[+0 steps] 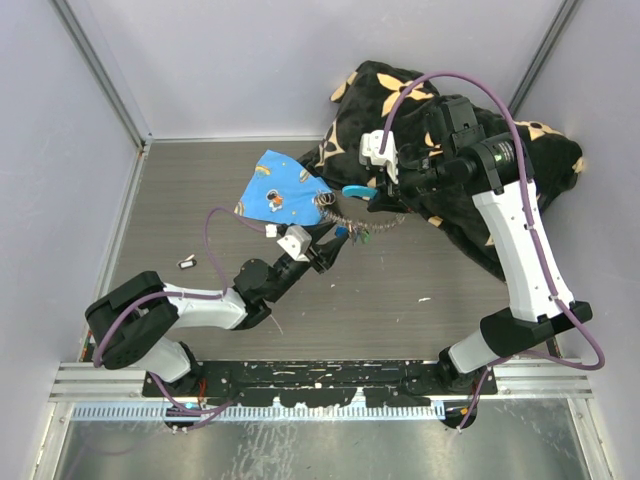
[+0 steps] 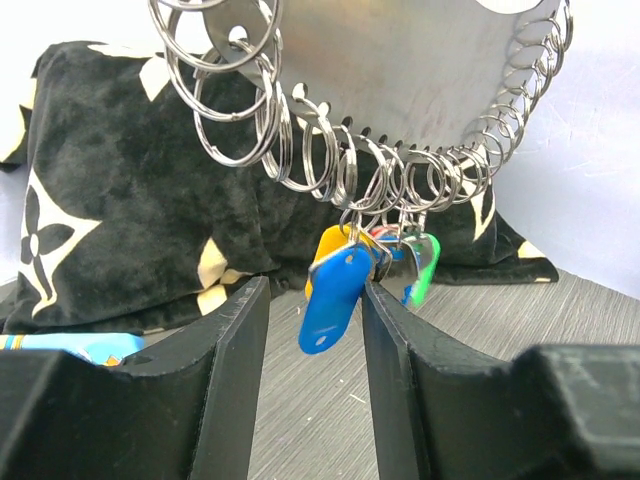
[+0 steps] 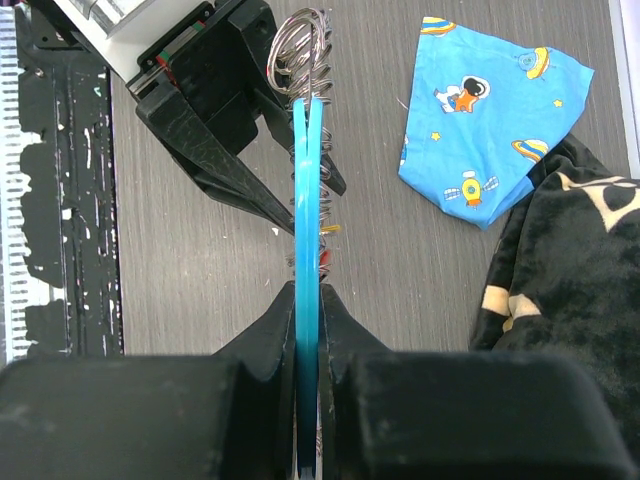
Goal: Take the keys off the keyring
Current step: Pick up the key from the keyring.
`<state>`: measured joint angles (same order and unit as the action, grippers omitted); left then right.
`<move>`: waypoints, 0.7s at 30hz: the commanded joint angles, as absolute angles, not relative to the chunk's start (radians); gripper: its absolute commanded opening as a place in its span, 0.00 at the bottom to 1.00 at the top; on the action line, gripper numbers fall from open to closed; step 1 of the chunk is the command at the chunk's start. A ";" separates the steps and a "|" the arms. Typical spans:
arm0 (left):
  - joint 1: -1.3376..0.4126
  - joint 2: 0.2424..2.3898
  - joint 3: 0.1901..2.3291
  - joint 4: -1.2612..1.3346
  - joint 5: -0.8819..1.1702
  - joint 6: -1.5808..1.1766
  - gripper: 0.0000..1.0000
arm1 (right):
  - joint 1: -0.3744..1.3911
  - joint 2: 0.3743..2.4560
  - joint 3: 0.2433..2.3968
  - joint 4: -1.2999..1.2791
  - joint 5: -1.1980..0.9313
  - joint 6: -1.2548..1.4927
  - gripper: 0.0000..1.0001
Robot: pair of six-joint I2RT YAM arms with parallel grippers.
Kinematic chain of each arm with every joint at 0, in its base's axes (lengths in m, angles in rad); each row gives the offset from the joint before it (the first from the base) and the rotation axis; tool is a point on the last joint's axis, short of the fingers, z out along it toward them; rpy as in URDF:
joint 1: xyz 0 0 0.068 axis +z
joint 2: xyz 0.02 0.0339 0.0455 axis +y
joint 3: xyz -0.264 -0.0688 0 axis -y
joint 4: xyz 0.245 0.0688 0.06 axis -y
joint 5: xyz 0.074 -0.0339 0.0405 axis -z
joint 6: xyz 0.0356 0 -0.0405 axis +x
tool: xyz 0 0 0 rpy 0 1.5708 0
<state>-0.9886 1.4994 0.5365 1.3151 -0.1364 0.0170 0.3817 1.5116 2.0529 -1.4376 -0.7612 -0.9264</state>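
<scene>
Clutter on the grey table (image 1: 450, 300) begins at the far left with a small dark-and-white object (image 1: 187, 263) lying alone, well apart from everything else. Next comes the left gripper (image 1: 335, 242), reaching up and to the right from its base. Its jaws stand apart. In the left wrist view a blue-headed key (image 2: 330, 300) hangs between the two black fingers (image 2: 235, 380), close against the right-hand one, with a clear gap on the other side. Behind that gripper a blue printed cloth (image 1: 278, 190) with cartoon space figures lies flat. The keyring (image 1: 345, 212), a chain of many small silver split rings, is lifted off the table between the two grippers. The keys (image 1: 353, 236) dangle from its lower rings in a tight bunch. Beside the blue one are an orange head and a green head (image 2: 424, 262), all on the ring. The right gripper (image 1: 378, 193) is clamped on the keyring's light-blue curved piece (image 3: 309, 200), which shows edge-on between its closed fingers. Farthest right, a black floral cloth (image 1: 460, 130) is heaped under the right arm.
</scene>
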 commanded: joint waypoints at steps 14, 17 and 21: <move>-0.994 1.501 0.598 1.348 -0.227 0.056 0.31 | 0.371 1.459 2.086 -1.408 -0.818 -0.927 0.01; -0.994 1.502 0.603 1.350 -0.218 0.050 0.33 | 0.368 1.457 2.086 -1.407 -0.817 -0.926 0.01; -0.995 1.503 0.602 1.351 -0.212 0.048 0.36 | 0.365 1.455 2.083 -1.405 -0.821 -0.924 0.01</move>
<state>-0.9894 1.5017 0.5682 1.3045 -0.2054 0.0383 0.3706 1.5002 2.0529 -1.4376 -0.7723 -0.9260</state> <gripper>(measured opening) 0.342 0.117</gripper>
